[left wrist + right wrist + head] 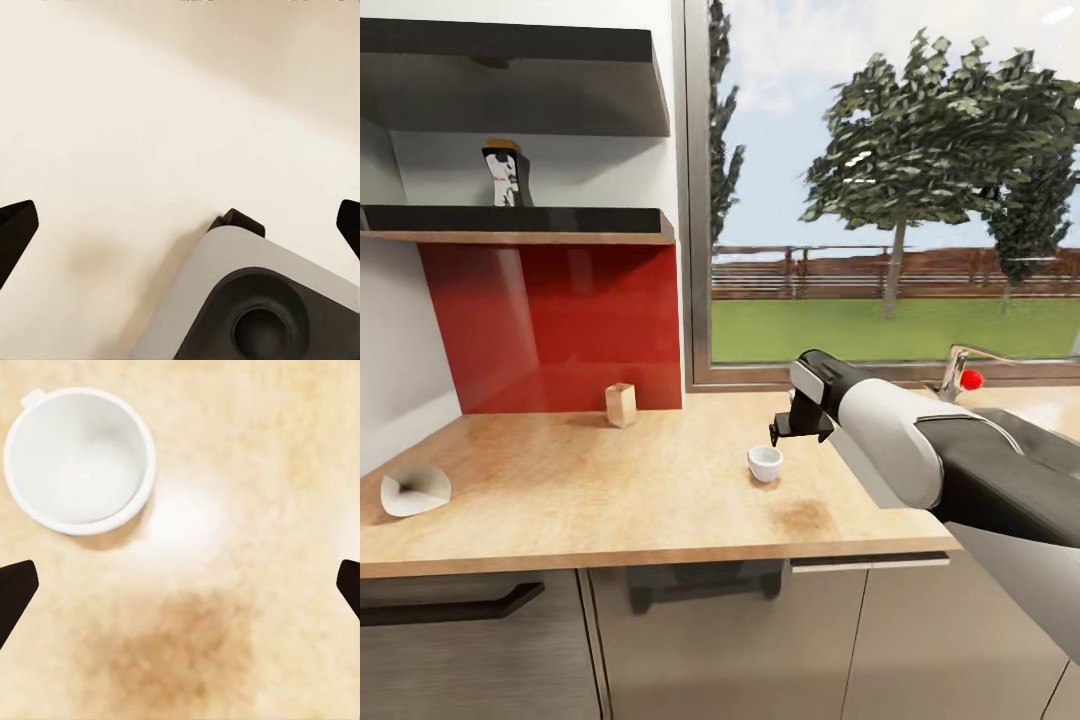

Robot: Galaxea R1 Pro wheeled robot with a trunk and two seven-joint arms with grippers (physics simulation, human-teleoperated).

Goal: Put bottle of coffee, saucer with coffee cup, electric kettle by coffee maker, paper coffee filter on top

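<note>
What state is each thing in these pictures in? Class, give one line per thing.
Cup: upright, empty, on the counter, not on a saucer.
Filter: lying on its side on the counter.
Bottle: standing on the shelf.
Right end effector: open, above the counter beside the cup, holding nothing.
Left end effector: open, empty.

The counter (pixel 560 500) is showing matt, pale wood grain with a darker blotch. The cup (pixel 765 463) is looking like smooth white ceramic. The backsplash (pixel 550 320) is gleaming glossy red. The filter (pixel 415 490) is looking like white paper. The tap (pixel 957 370) is shining like metal.
</note>
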